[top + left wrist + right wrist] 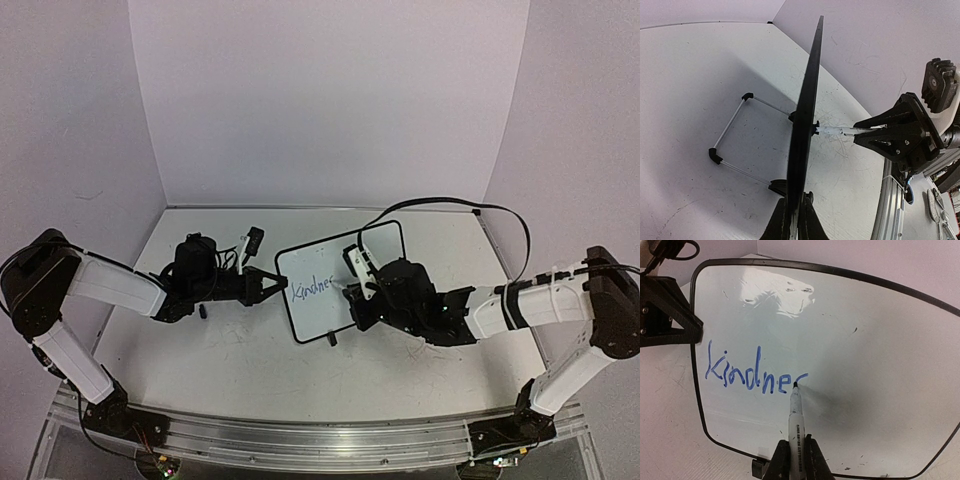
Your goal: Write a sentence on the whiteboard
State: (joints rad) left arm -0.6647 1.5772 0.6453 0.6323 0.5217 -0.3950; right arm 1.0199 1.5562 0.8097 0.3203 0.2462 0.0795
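The small black-framed whiteboard (865, 365) stands tilted at the middle of the scuffed white table (240, 365). The right wrist view best shows its blue handwritten word (752, 371), "Kindne" plus an unclear letter. A white marker (796, 415) touches its tip there, the right claw (796, 460) clamped on it. Only the left wrist view shows the board edge-on, pinched by the left claw (794, 220), with a wire stand (732, 135) behind.

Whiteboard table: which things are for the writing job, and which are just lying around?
For the job:
- whiteboard
- blue writing, "Kindne" so far
- marker
- left jaws, clamped on the whiteboard's edge
- right jaws, holding the marker

Just there:
- black cable looping above the right arm
- small dark bit by the left arm, too small to tell
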